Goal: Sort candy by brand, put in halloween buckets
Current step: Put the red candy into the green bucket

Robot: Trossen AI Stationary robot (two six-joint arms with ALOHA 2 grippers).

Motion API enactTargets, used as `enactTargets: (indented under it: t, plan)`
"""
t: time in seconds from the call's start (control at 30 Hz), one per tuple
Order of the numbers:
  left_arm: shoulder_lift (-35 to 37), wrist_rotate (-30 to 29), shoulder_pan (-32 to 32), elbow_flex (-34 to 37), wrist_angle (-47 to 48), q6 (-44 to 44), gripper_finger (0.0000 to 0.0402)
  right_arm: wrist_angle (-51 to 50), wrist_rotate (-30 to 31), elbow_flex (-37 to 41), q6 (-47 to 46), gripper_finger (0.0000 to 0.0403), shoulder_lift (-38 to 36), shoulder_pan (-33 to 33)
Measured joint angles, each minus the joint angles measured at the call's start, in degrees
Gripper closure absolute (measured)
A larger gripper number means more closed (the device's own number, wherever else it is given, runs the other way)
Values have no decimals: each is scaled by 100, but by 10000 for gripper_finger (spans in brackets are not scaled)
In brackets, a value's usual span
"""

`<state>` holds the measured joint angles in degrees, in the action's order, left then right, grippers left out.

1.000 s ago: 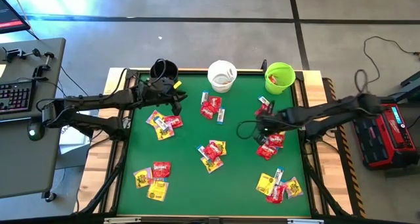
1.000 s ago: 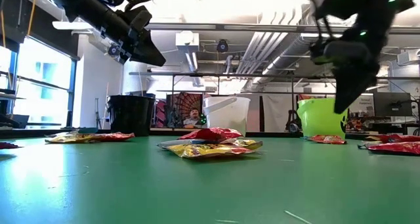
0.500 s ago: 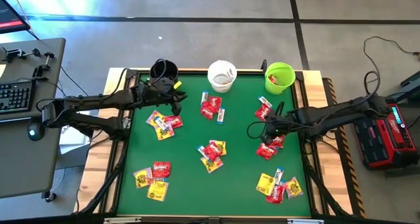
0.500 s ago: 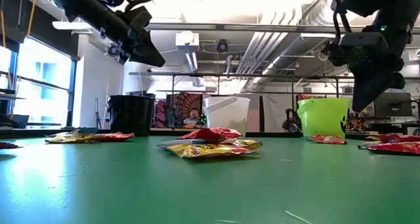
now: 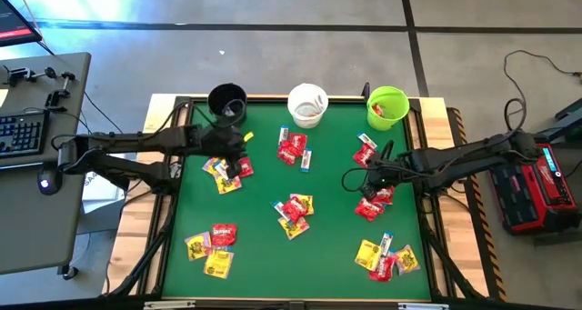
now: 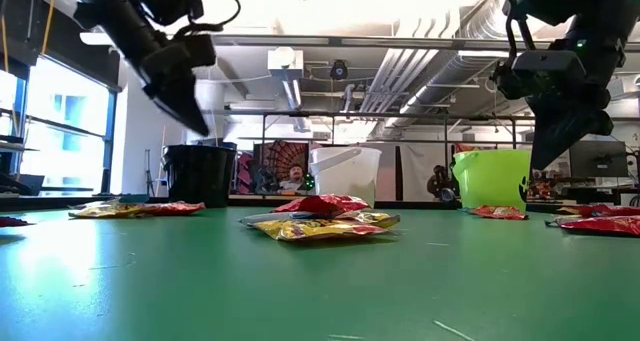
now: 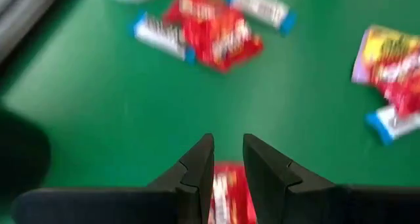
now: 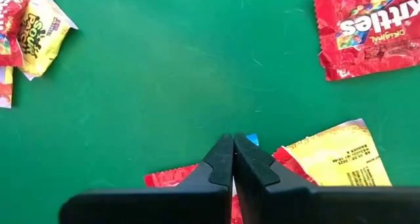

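I see small flat wrapped red, yellow and white-and-blue candy packets scattered over the green table. My left gripper hangs slightly parted and empty over a red packet; my right gripper is closed, empty. At the far edge stand the black plastic pail, contents hidden, then the white pail and lime green pail, each showing red inside.

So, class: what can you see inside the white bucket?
The white bucket holds something red, likely red candy; its wall hides the rest.
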<state>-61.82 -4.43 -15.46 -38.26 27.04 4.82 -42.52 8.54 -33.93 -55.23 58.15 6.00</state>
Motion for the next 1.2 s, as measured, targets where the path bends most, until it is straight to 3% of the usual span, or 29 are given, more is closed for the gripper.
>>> enactTargets:
  t: [0.37, 0.5, 0.87, 1.0, 1.2]
  plan:
    - [-64, -5, 74, 0, 464, 608, 296, 26, 46, 0, 16, 402, 0, 0]
    - [-306, 268, 39, 0, 463, 664, 270, 57, 48, 0, 16, 402, 0, 0]
    - [-1106, 271, -153, 2, 344, 859, 220, 57, -2, 0, 20, 400, 0, 0]
    - [-1250, 273, -151, 2, 346, 813, 211, 59, -17, 0, 19, 370, 2, 0]
    - [-1392, 247, -151, 2, 315, 809, 209, 139, 83, 0, -18, 285, 2, 0]
